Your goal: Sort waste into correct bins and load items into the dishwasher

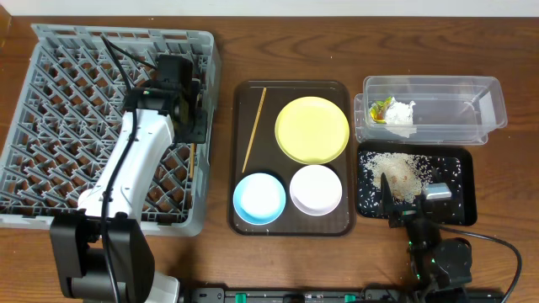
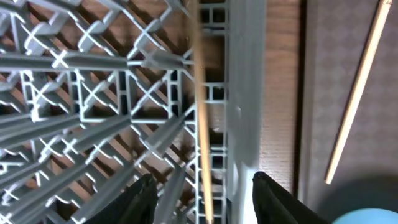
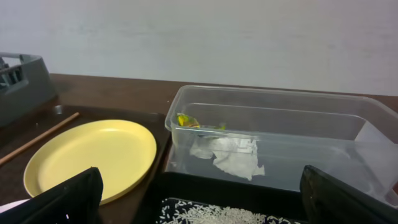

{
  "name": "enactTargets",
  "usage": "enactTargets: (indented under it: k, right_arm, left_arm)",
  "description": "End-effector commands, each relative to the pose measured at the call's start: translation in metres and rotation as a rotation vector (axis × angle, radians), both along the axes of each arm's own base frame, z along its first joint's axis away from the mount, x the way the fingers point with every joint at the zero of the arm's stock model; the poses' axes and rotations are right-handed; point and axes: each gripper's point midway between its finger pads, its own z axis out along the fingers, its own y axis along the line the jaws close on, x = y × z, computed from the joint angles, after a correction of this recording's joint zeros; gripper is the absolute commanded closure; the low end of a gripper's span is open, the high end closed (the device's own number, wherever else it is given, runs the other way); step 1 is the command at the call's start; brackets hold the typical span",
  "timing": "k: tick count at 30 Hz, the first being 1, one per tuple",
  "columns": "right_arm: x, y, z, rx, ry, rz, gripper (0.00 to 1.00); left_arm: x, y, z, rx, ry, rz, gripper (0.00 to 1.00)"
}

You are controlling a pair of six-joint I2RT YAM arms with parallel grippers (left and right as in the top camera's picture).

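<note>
My left gripper is open over the right edge of the grey dish rack. One wooden chopstick lies in the rack between the spread fingers, apart from both. The second chopstick lies on the brown tray. The yellow plate, blue bowl and white bowl sit on that tray. My right gripper is open and empty over the near edge of the black tray, which holds rice scraps. The clear tub holds the wrapper and tissue.
The brown serving tray lies between the rack and the two bins. The rack's tall right wall stands next to my left fingers. The table's front edge is close behind my right arm.
</note>
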Motion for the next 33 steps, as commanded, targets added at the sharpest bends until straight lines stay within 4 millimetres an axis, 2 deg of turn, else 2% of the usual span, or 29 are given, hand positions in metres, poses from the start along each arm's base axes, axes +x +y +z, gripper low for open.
enactTargets:
  k: [1,3,5,9,13,18,22,26,32,33]
  right_arm:
    - [0.0,-0.002,-0.001,-0.011,0.0,-0.009,0.01]
    - [0.0,-0.002,-0.001,-0.011,0.0,-0.009,0.01]
    - [0.0,-0.002,-0.001,-0.011,0.0,-0.009,0.01]
    - [0.0,-0.002,-0.001,-0.011,0.0,-0.009,0.01]
    - [0.0,-0.002,-0.001,-0.011,0.0,-0.009,0.01]
    - [0.0,-0.002,-0.001,-0.011,0.0,-0.009,0.01]
    - [0.0,-0.002,-0.001,-0.011,0.0,-0.009,0.01]
    - [0.0,-0.002,-0.001,-0.011,0.0,-0.009,0.01]
    - [0.0,-0.002,-0.001,-0.011,0.001,-0.009,0.01]
    - [0.0,-0.002,-0.001,-0.011,0.0,-0.009,0.01]
  left_arm:
    - [0.01,-0.04,0.032,-0.161,-0.077,-0.039,0.49]
    - [0.011,-0.071,0.038,-0.263,-0.092,-0.112,0.49]
    - [0.013,-0.094,0.036,-0.29,-0.101,-0.169,0.49]
    - [0.021,-0.119,0.01,-0.182,-0.119,-0.241,0.49]
    - [0.037,-0.124,-0.03,-0.049,-0.111,-0.252,0.49]
    - [0.051,-0.13,-0.078,-0.031,-0.075,-0.261,0.51]
    - [0.057,-0.133,-0.105,-0.025,-0.058,-0.269,0.53]
    - [0.054,-0.133,-0.12,-0.02,-0.025,-0.27,0.6]
    - [0.045,-0.13,-0.135,-0.01,0.026,-0.27,0.81]
    - [0.044,-0.129,-0.135,-0.008,0.034,-0.27,0.87]
